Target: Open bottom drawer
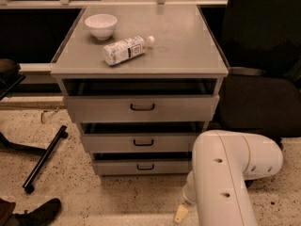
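The bottom drawer (122, 166) is the narrowest, lowest grey front of the cabinet, with a small black loop handle (145, 166) at its centre. A dark gap shows above its front edge; its inside is hidden. My gripper (180, 213) hangs low over the floor, below and to the right of the drawer's handle and apart from it. Only a beige tip of the gripper shows under my white arm (225, 173), which covers the drawer's right end.
Two larger grey drawers, the middle (141, 142) and the top (141, 108), sit above. A white bowl (100, 25) and a lying plastic bottle (126, 50) are on the cabinet top. A black office chair (263, 79) stands at the right; a black chair leg (44, 158) and a shoe (37, 213) are at the left.
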Motion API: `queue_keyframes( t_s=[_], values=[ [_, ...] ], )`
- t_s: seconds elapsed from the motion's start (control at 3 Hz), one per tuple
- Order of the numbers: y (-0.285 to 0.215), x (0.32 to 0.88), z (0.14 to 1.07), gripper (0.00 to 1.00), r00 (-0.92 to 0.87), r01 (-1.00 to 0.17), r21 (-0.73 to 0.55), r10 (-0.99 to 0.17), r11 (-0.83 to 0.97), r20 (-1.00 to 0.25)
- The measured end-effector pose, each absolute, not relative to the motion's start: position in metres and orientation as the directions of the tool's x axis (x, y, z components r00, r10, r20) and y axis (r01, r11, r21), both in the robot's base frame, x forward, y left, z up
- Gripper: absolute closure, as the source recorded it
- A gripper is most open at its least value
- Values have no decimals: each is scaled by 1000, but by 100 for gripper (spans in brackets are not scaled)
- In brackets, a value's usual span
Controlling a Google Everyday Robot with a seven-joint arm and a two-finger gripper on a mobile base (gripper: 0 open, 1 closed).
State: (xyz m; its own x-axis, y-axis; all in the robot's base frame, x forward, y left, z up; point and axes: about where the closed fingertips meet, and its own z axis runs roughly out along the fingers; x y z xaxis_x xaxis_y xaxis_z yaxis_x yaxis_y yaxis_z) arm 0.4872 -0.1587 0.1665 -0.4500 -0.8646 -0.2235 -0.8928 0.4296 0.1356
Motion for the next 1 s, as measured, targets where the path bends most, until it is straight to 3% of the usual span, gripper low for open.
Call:
queue_keyframes(
  t_s=[0.33, 1.0],
  values=[
    [-158, 488, 165, 0, -450, -893, 138, -864, 429, -225],
    [-124, 561, 175, 0, -261, -955, -39, -898, 293, -353]
  ],
)
